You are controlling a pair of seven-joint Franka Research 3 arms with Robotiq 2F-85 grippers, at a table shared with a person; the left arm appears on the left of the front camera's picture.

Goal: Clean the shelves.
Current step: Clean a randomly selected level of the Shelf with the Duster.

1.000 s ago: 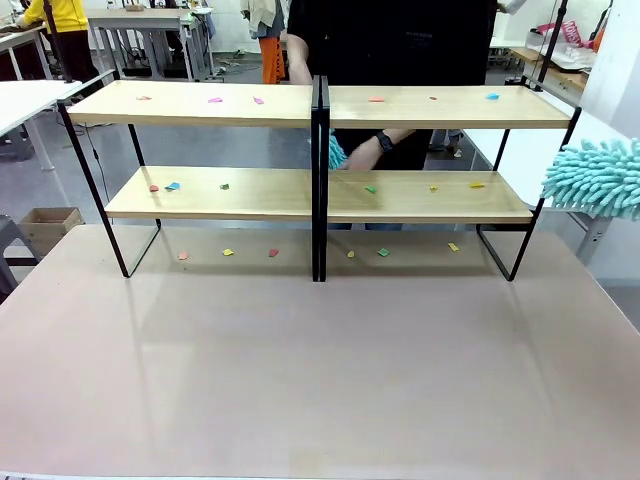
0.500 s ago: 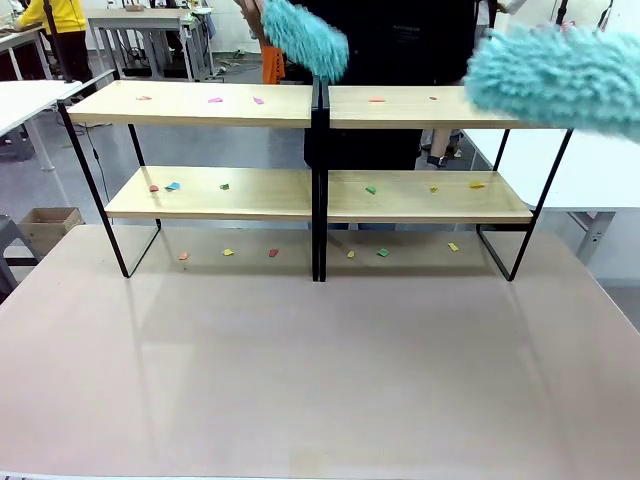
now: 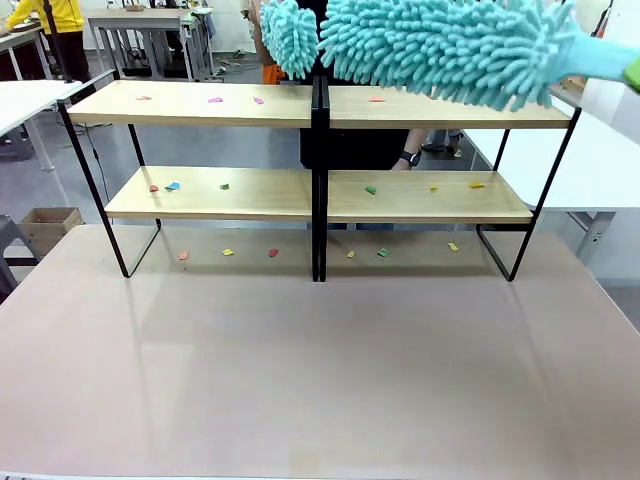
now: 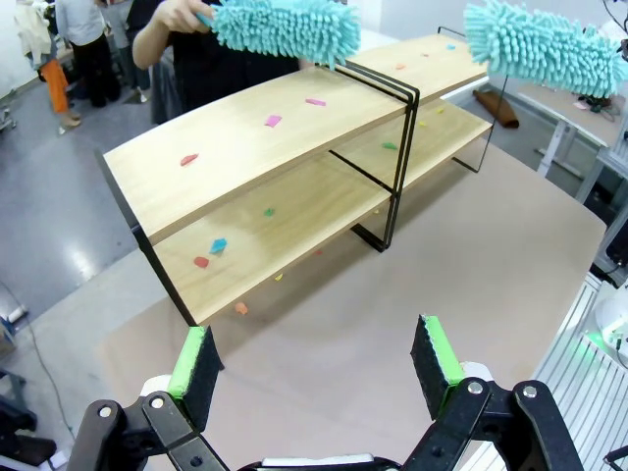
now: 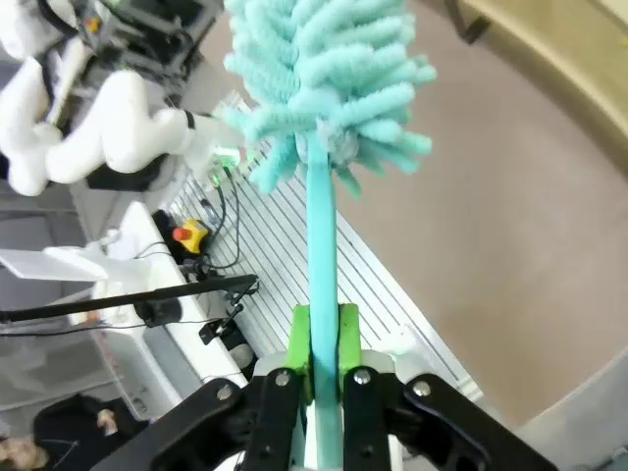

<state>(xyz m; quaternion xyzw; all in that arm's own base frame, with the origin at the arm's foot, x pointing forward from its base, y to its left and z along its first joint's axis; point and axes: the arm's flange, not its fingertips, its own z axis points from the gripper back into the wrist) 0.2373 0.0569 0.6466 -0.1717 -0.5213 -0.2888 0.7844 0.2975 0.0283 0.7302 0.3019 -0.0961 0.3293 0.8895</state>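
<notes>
Shelves (image 3: 250, 195) along table's (image 3: 300, 380) far edge

the shelves (image 3: 240, 192) stand on the beige table (image 3: 300, 380), coloured scraps (image 3: 371, 189) strewn on both

black left pincer (image 4: 310, 340) with green pads (image 4: 435, 351) and silver screws (image 4: 468, 388) at its joints.

Pale wood boards and thin black frames on the shelves (image 3: 250, 195). Across the shelves, small scraps (image 3: 216, 100) in pink, red, blue, green and yellow. Above the shelves, a shaggy turquoise duster (image 3: 440, 45) with matching handle, plus a second duster (image 3: 290, 35) in the same hue. Before the shelves, a dull pinkish-beige table (image 3: 300, 370). Black fingers and bright green pads on the left gripper (image 4: 312, 343).
</notes>
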